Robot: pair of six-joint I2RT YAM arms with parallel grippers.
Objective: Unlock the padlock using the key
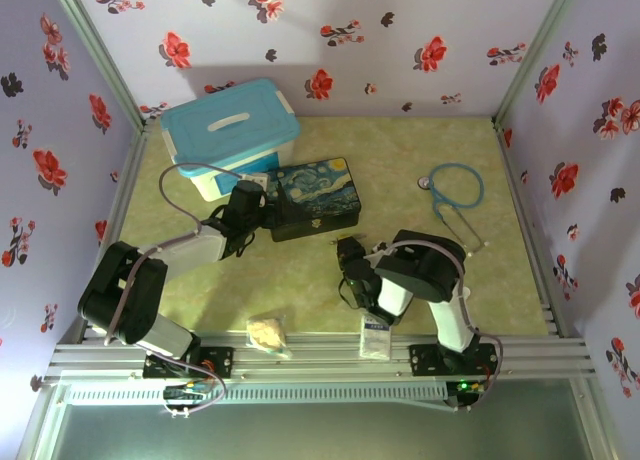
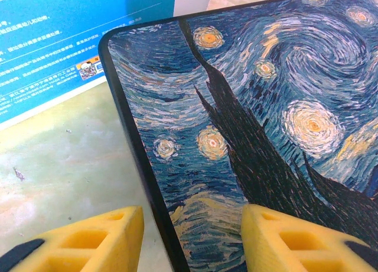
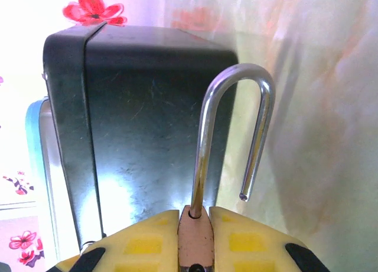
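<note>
Pinching the padlock body, the right hand has the shackle jutting straight ahead.

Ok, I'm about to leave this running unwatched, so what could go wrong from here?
1. The right gripper pinches the padlock by its narrow body. Its open shackle sticks out in front of the tin box and could snag there, twisting the lock loose.
2. The left gripper stands open astride the tin box's edge, so a sideways move might shove the box.
</note>
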